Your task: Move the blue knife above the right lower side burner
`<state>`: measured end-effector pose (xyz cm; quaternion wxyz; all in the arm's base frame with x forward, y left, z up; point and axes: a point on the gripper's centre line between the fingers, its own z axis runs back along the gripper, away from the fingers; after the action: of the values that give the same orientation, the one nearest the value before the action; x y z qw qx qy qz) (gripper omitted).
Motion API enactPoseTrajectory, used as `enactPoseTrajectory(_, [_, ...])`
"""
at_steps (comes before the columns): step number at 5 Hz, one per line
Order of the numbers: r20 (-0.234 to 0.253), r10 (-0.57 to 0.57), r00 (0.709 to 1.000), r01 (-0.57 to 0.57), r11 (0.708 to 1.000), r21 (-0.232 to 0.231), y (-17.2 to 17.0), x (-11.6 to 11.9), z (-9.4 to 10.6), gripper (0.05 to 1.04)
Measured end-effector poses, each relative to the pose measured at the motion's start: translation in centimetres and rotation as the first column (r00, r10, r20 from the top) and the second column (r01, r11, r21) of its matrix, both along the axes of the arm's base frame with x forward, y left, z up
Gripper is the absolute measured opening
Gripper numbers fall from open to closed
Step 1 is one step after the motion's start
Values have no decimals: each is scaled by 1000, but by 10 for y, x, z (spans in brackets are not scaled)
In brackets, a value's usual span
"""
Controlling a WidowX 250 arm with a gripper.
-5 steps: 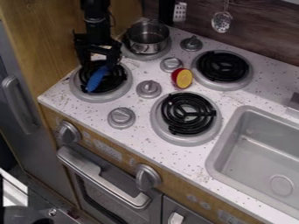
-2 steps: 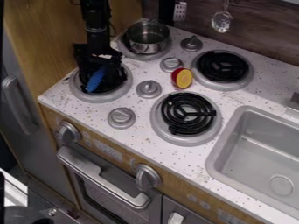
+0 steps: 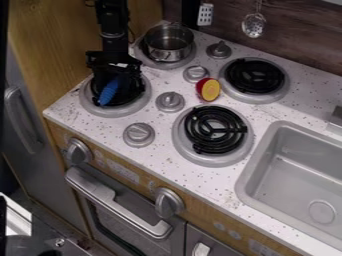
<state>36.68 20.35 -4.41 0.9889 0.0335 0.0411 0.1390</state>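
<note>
Just lowered jaws to upper end of blue knife, unmoved on left lower burner. Cannot tell if spread or pinching. Probably set for grasp; yet to lift and carry across to right lower burner.

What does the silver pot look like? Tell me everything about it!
The silver pot is round and shiny, and it looks like metal. It has no lid, so you can peek inside past its thin rim. There seems to be a small handle on the side facing us. It stands upright on the back left burner, whose grey ring shows around the pot's bottom.
</note>
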Motion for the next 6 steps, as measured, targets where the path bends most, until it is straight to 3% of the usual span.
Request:
enactPoseTrajectory(1, [-3,-20,1000,20,1000,6,-5,3,0,442])
enactPoseTrajectory(2, [-2,-24,1000,24,1000,13,-9,1,-1,393])
enactPoseTrajectory(3, [36,-40,999,40,999,21,-24,-2,13,393])
enactPoseTrajectory(4, [127,-88,988,81,995,55,-53,4,47,393])
enactPoseTrajectory(5, [161,-144,976,136,989,61,-87,-1,56,393])
enactPoseTrajectory(6, [141,-198,970,194,980,46,-122,-11,43,393])
